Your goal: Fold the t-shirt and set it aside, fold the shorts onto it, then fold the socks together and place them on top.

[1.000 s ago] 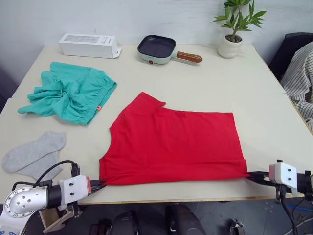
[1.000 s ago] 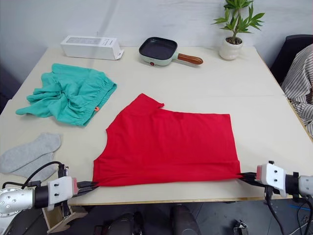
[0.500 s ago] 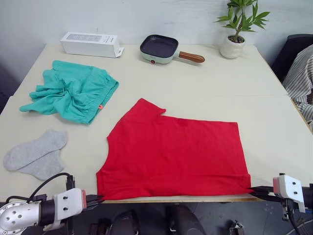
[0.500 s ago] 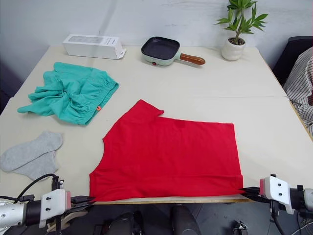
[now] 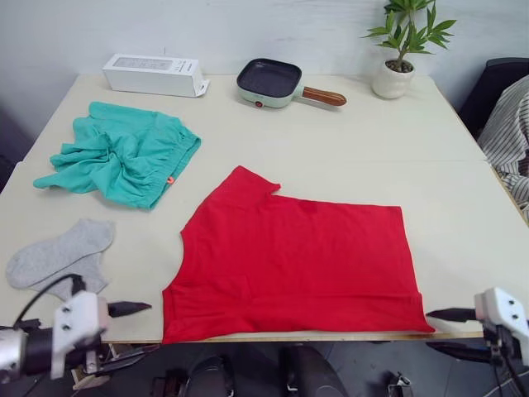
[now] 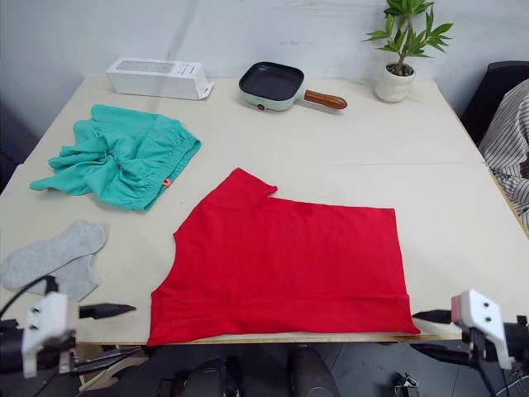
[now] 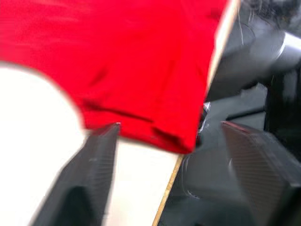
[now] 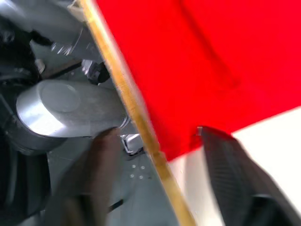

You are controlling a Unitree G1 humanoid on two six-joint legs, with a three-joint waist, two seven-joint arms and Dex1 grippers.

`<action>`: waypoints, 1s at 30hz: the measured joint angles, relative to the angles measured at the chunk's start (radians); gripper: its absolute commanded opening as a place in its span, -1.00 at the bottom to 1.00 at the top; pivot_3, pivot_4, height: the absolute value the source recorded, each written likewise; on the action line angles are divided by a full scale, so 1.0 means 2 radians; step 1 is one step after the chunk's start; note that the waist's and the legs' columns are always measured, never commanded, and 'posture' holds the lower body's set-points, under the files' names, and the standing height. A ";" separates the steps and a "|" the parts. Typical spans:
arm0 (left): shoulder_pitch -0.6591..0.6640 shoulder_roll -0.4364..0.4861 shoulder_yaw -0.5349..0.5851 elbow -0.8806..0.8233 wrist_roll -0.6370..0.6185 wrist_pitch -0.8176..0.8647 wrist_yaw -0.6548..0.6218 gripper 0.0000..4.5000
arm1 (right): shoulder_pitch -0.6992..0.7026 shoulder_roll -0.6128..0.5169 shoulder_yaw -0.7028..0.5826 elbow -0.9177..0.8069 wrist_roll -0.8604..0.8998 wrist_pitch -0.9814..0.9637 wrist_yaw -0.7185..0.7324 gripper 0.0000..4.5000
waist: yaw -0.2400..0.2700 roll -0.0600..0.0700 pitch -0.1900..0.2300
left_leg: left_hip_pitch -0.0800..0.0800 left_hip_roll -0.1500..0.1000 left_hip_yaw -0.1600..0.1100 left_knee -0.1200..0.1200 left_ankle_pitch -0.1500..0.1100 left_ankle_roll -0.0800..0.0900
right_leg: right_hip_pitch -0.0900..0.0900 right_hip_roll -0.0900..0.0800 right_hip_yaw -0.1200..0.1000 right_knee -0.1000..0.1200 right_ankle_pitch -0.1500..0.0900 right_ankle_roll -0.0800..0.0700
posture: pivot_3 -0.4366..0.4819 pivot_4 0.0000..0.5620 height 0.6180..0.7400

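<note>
I see the red t-shirt (image 5: 297, 265) lying flat at the tabletop's (image 5: 347, 149) near edge with no legible label, my left gripper (image 5: 132, 331) and right gripper (image 5: 446, 331) both spread wide and empty just off its two near corners.

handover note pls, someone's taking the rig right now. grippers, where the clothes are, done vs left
Left gripper: open, empty, just off the t-shirt's near left corner.
Right gripper: open, empty, just off its near right corner.
T-shirt: lies flat at the table's near edge, hem at the right, one sleeve folded in.
Shorts: crumpled, far left.
Socks: loose, near left.
Done: first shirt fold at most.
Left: finish the shirt and set it aside, fold the shorts onto it, pair the socks on top.
</note>
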 measured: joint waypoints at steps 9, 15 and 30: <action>-0.169 0.053 -0.005 0.095 -0.077 0.149 0.018 1.00 | -0.186 -0.021 0.006 0.114 -0.005 0.071 -0.002 0.99 | -0.001 0.002 0.001 | 0.000 0.000 0.000 0.003 0.000 -0.001 | 0.000 0.000 0.000 0.001 0.000 0.000 | -0.05 -0.47 1.00; -0.395 0.015 -0.162 0.197 -0.008 0.142 0.086 1.00 | -0.421 0.045 0.104 0.249 -0.063 0.050 -0.034 0.99 | -0.001 0.002 0.002 | -0.004 0.000 0.001 0.006 0.001 -0.001 | -0.003 0.002 0.001 0.004 0.003 0.005 | -0.05 -0.47 1.00; -0.732 -0.169 -0.377 0.547 0.205 0.075 0.158 1.00 | -0.679 0.156 0.187 0.593 -0.210 -0.065 -0.162 0.99 | -0.003 0.003 0.002 | -0.010 0.001 0.005 0.016 0.001 -0.003 | -0.012 0.006 0.003 0.015 0.002 0.005 | -0.05 -0.47 1.00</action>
